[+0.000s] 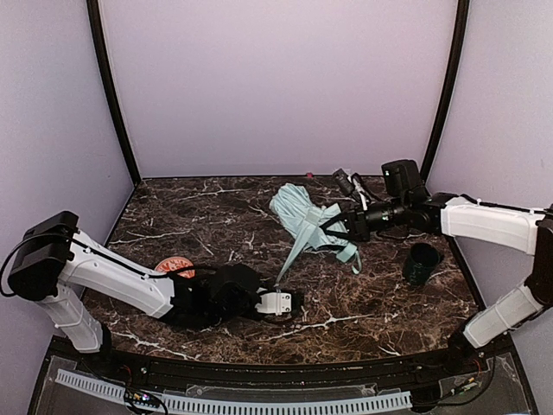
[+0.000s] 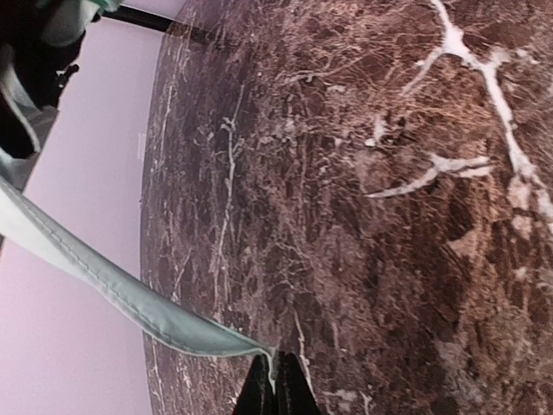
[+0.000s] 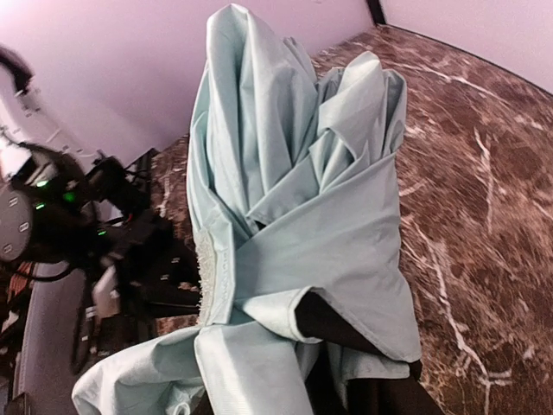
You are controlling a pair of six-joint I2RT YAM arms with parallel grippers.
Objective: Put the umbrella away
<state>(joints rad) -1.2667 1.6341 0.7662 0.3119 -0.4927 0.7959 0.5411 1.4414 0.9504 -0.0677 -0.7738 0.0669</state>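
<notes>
Dark brown marble table (image 1: 199, 216), walled in lilac at the back and both sides; open stone along the back edge, across the left centre and along the near rim. On the right half toward the back, the umbrella (image 1: 302, 216), pale mint fabric bunched and crumpled, filling most of the right wrist view. Clamped from the right by the right gripper (image 1: 347, 229), one black finger (image 3: 333, 328) sunk among the folds. Near the right edge, apart from the umbrella, an upright dark green cup (image 1: 421, 264), inside too dark to read. From the bundle down to the near centre, a taut mint strap (image 2: 130, 298), its end pinched between the closed tips of the left gripper (image 2: 275, 391), low over the stone. Beside the left forearm, a small orange round object (image 1: 175, 266).
</notes>
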